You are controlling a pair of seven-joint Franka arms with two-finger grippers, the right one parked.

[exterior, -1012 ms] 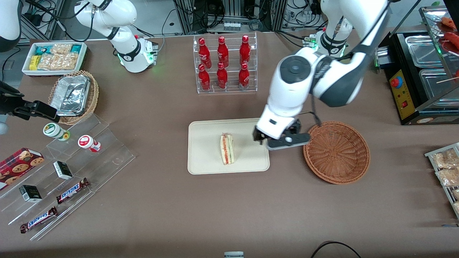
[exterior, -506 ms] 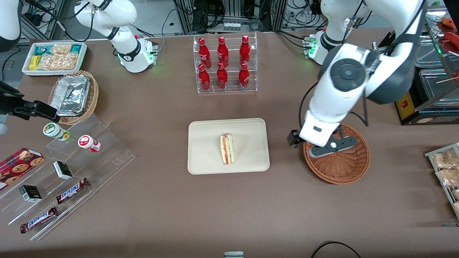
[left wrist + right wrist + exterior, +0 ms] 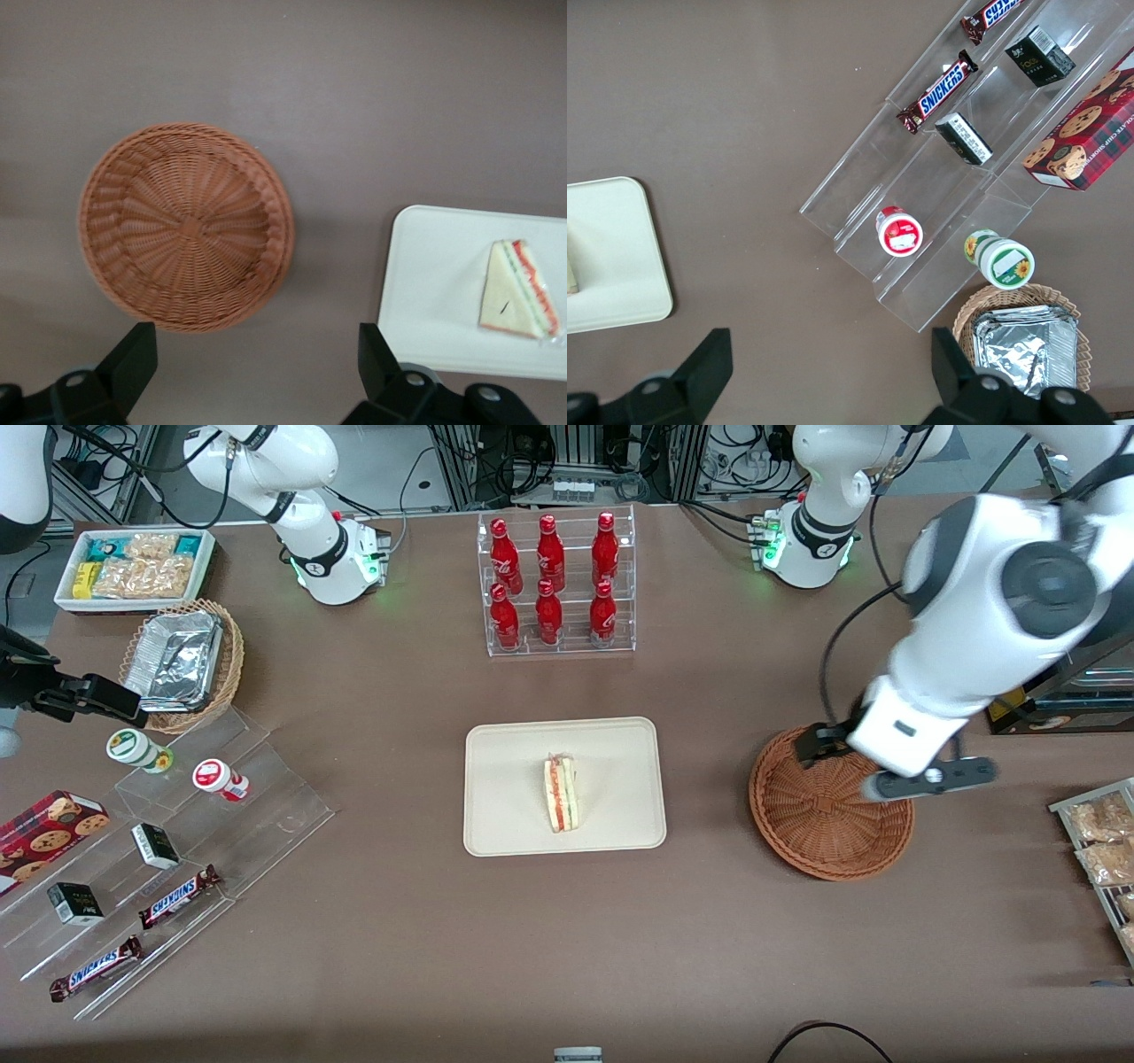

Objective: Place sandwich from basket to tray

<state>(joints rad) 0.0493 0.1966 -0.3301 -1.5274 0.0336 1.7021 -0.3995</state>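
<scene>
While brown cloth (image 3: 567, 948) covers table under cable-strewn racks: clear stepped shelf (image 3: 177, 841) with candy bars toward parked arm's end; sandwich (image 3: 561, 794) lying on tray (image 3: 505, 779) mid-table; basket (image 3: 819, 828) bare beside it; gripper (image 3: 886, 766) above basket, released, fingers spread.

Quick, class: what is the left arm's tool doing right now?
Left tool: open, holding nothing, raised over the basket; the sandwich lies on the tray.

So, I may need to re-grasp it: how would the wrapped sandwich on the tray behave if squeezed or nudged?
The sandwich probably squashes easily, being soft bread. Standing on its edge on the tray, it might topple. The open gripper hangs above the basket.
</scene>
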